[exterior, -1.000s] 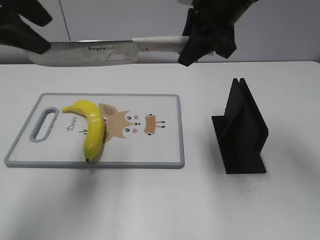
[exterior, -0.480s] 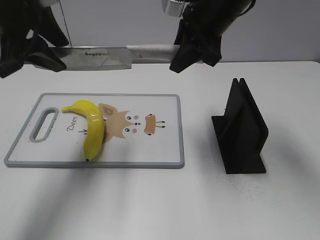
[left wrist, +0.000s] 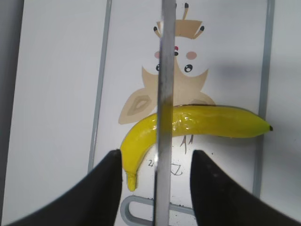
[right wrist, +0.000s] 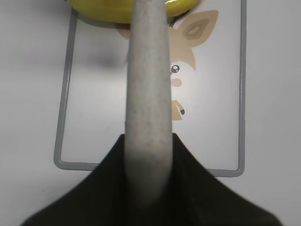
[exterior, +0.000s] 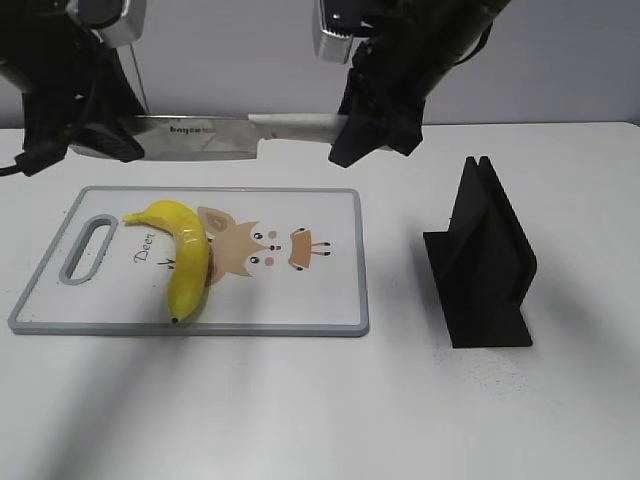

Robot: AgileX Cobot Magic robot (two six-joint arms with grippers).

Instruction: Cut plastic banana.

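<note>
Banana point(exterior: 184, 255) is lying across the board point(exterior: 330, 300), left of the fox print. Knife point(exterior: 200, 137) is hanging level above it, right gripper point(exterior: 372, 128) clamping the handle, left gripper point(exterior: 80, 140) straddling the blade tip, jaws apart. Descending straight, mid-banana, should be cutting cleanly.

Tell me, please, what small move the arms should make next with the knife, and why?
Probably lower the knife straight down. The right gripper is shut on its handle and the open left gripper brackets the blade tip. The blade hangs above the plastic banana, crossing it in the left wrist view, not yet touching it.
</note>
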